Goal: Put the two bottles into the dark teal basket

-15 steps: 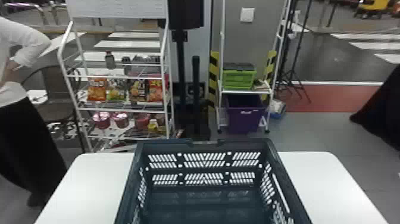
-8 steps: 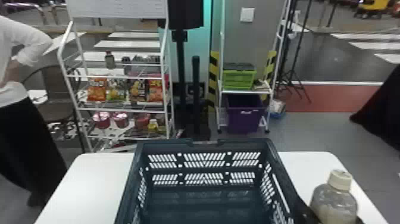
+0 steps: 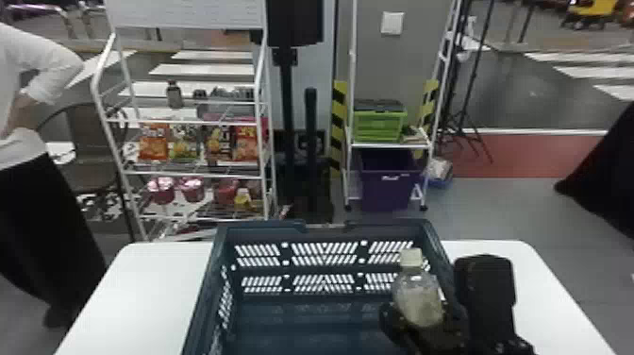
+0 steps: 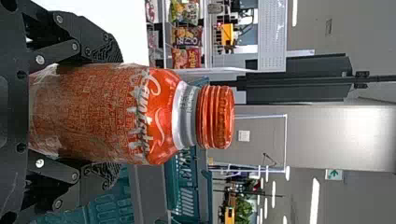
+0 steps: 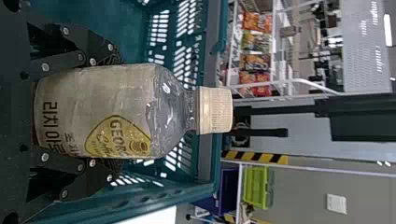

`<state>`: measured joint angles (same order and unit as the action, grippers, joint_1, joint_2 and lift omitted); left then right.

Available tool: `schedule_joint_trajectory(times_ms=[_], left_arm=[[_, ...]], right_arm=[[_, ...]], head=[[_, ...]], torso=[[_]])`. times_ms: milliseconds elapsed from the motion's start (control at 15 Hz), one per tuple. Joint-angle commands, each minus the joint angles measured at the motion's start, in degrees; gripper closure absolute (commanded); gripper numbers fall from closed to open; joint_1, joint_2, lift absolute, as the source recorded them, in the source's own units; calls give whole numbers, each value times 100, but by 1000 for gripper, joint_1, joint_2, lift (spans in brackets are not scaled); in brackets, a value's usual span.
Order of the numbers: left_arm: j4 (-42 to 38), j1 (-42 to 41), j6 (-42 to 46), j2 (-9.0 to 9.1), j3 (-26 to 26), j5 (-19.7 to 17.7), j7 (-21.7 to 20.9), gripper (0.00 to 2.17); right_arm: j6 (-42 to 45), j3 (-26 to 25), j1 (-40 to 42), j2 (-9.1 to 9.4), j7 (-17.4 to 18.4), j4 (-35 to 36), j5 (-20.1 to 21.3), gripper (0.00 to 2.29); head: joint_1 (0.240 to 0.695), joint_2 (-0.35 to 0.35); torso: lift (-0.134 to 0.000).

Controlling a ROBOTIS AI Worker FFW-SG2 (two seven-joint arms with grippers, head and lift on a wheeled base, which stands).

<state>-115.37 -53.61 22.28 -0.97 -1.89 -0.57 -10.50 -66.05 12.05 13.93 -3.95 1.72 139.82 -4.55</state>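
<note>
Both loaded: left hand [image 4: 107, 113] grips orange bottle [image 4: 98, 112], right hand [image 5: 112, 113] pale bottle [image 5: 126, 98]. Latter has swung in over basket [image 3: 264, 227]; lowering likely next.

The dark teal boxy plastic basket [image 3: 262, 229] was standing on the smooth white flat-topped table [image 3: 141, 292], probably around its middle.

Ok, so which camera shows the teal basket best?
The head view: you look down into the basket and see its far rim, holey walls and some floor. The right wrist view shows walls and rim, partly behind the pale bottle; the left wrist view shows pieces beyond the orange bottle.
</note>
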Motion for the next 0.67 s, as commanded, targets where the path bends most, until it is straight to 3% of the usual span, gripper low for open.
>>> schedule_joint_trajectory(times_ms=[0,267,467,533,600], left_arm=[[112,114,-27,0,4,-48,-4,1889],[243,228,-62,35,13,-48,-4,1889],[261,254,-80,35,4,-75,-4,1889],[261,263,-80,35,4,-92,-4,1889],[252,263,-80,35,-5,-92,-4,1889]], right_arm=[[-546,298,-699,61,101,-508,-46,1804],[-1478,561,-1762,378,136,-1589,-142,1801],[-1724,737,-2246,400,145,-2301,-160,1757],[-1724,746,-2298,400,136,-2459,-160,1548],[-1724,746,-2325,400,136,-2565,-195,1011]], head=[[499,0],[499,0],[499,0],[499,0],[499,0]], torso=[[0],[0],[0],[0],[0]])
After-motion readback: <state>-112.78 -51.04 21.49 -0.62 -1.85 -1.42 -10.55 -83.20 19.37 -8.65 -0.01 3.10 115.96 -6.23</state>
